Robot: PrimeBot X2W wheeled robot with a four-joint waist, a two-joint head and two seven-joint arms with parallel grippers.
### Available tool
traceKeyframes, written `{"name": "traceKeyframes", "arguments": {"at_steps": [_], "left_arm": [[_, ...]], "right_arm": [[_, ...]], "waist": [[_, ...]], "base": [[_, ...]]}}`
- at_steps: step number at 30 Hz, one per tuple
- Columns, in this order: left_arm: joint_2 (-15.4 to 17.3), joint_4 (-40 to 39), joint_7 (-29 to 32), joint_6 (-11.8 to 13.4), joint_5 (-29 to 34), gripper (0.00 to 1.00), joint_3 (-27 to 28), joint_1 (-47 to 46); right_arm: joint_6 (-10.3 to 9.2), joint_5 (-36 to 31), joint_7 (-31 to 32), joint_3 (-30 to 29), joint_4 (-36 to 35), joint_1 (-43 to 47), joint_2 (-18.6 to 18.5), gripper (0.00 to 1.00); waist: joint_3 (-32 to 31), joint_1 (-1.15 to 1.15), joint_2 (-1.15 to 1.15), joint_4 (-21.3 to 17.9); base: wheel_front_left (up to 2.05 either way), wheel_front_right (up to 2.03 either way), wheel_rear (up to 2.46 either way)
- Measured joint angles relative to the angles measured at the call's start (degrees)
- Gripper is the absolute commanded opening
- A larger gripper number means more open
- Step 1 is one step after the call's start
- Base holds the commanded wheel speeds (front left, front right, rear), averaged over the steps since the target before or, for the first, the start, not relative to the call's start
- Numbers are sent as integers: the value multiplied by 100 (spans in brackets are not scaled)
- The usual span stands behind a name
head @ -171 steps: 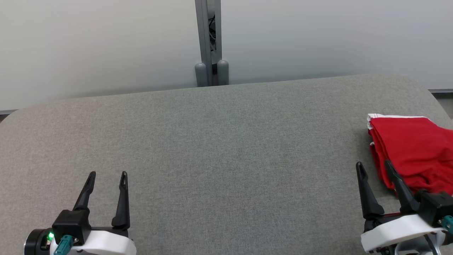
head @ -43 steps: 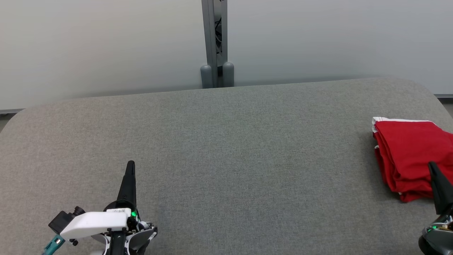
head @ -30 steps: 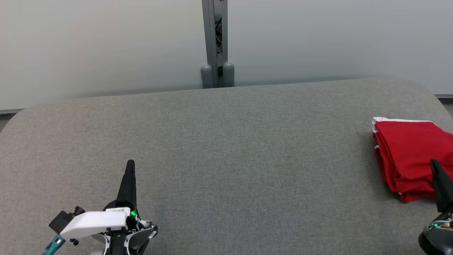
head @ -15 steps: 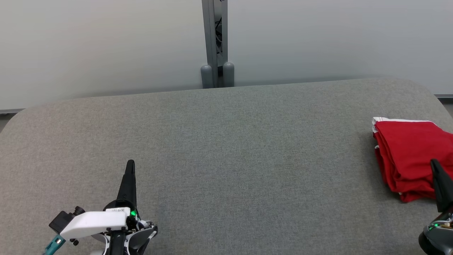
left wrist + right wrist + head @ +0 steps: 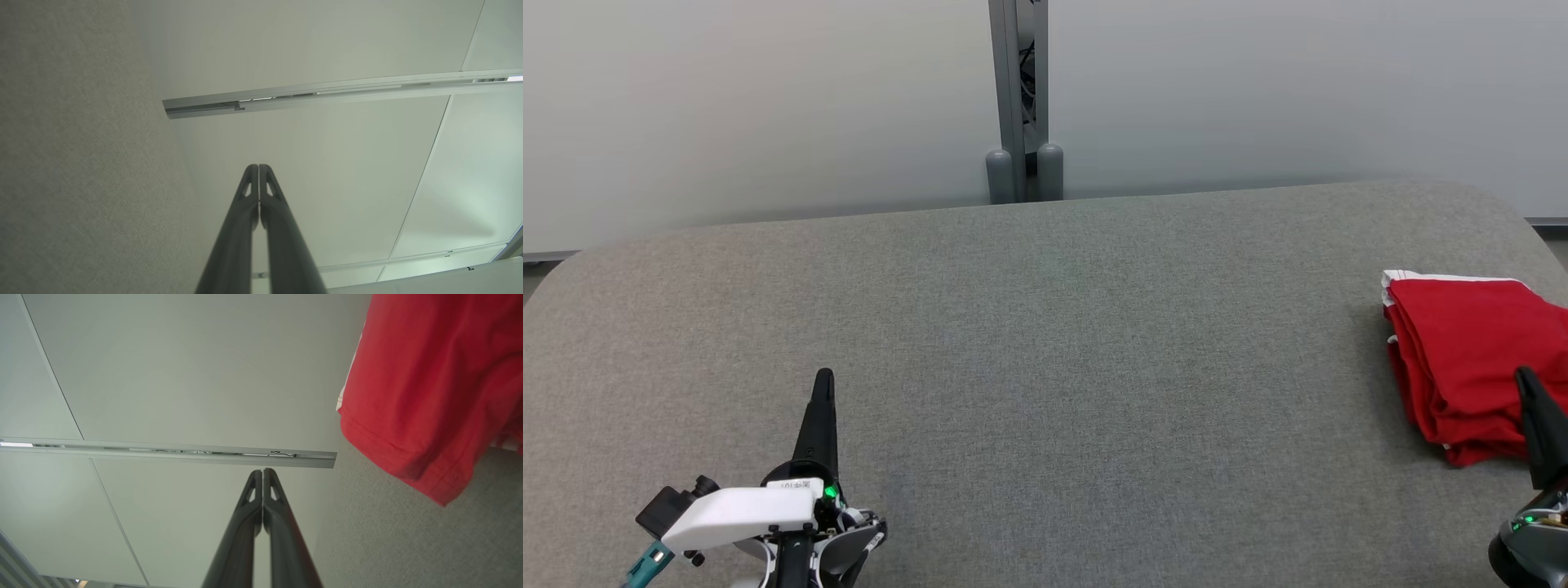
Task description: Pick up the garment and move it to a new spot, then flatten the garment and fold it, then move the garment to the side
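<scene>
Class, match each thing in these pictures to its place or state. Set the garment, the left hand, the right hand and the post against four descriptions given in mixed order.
Column one:
1. garment
2. left hand
3. right hand
4. post

Column two:
A. upright, behind the far edge of the table
B. shut, right next to the garment
C. red, folded, at the table's right end
D. shut, over the table's left part, far from the garment

Pairs: 1-C, 2-D, 3-B, 4-A.
</scene>
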Motion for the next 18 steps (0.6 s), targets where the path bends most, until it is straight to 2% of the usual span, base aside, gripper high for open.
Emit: {"name": "traceKeyframes", "arguments": {"at_steps": [18], "left_arm": [[0,0,0,0,0,0,0,0]], "right_arm": [[0,-8,13,-11,0,-2,7,0]], "waist": [[0,0,0,0]], "base": [[0,0,0]]}}
